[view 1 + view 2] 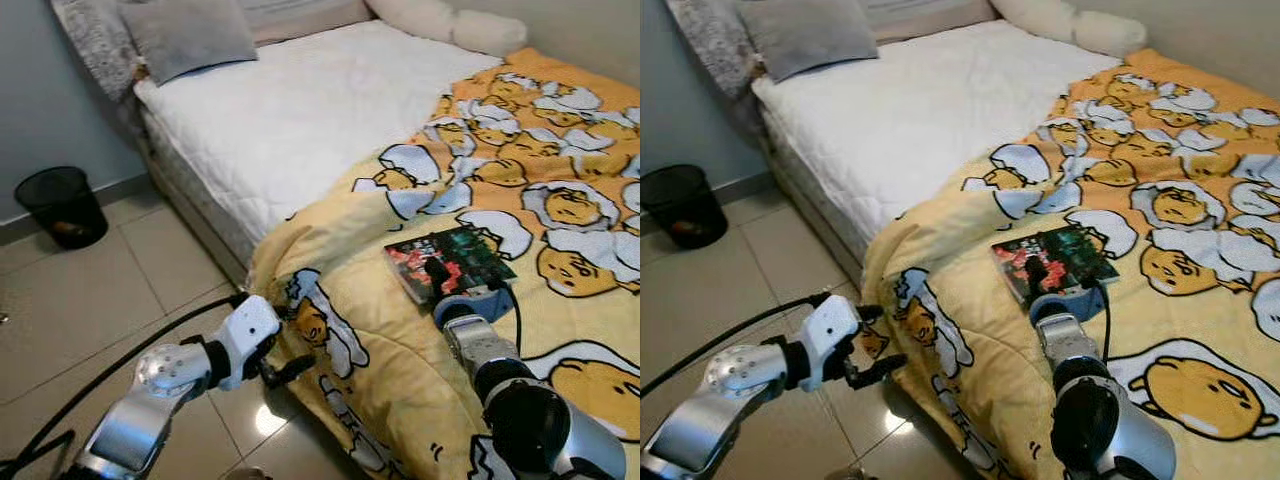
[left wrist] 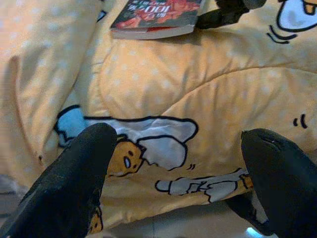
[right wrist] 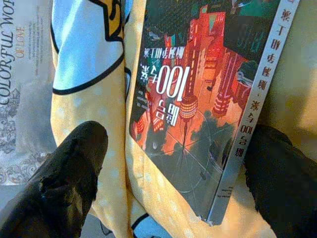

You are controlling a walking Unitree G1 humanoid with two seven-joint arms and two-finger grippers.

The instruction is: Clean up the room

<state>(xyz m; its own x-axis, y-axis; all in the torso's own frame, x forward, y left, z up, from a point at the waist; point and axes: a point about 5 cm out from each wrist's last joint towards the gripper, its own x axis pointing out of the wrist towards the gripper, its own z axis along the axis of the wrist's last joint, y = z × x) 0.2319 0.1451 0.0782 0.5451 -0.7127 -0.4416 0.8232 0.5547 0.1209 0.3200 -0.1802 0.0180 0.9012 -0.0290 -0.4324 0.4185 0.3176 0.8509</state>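
Note:
A dark book (image 1: 447, 260) with a red and green cover lies flat on the yellow cartoon-print blanket (image 1: 400, 360) near the bed's front edge. My right gripper (image 1: 437, 274) is open at the book (image 3: 198, 99), one finger on each side of its near corner, just above the blanket. My left gripper (image 1: 275, 350) is open and hovers beside the blanket's hanging edge (image 2: 163, 148) above the floor, holding nothing.
A white mattress (image 1: 300, 110) with a grey pillow (image 1: 185, 35) and a white bolster (image 1: 450, 20) fills the far part of the bed. A black mesh bin (image 1: 62, 205) stands on the tiled floor by the wall at left.

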